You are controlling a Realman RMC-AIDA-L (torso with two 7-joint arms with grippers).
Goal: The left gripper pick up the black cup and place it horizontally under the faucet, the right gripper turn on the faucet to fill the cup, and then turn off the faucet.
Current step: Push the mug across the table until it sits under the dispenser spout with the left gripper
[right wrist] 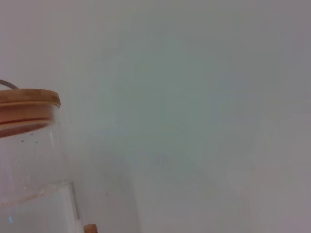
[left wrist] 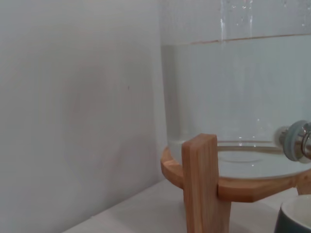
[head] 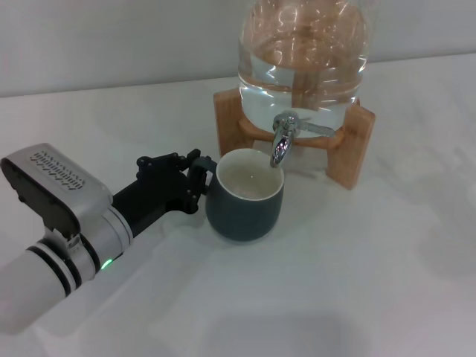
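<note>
Black and low over the table (head: 357, 282), the left gripper (head: 199, 178) reaches in from our left, its fingers clasping the handle side of the black cup (head: 245, 204), which stands upright beneath the faucet (head: 281, 141) of the glass jar (head: 303, 59); we read no writing.

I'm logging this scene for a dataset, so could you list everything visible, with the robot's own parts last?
black cup: one, dark grey-teal with cream inside, upright on the table below the spout.
faucet: one, chrome, on the jar's front, over the cup's rim.
glass jar: one, clear, holding water, on the stand.
wooden stand: one, light brown, under the jar.
wooden lid: one, light brown, on the jar.
table: one, white.
left gripper: one, black, at the cup's left side.
</note>
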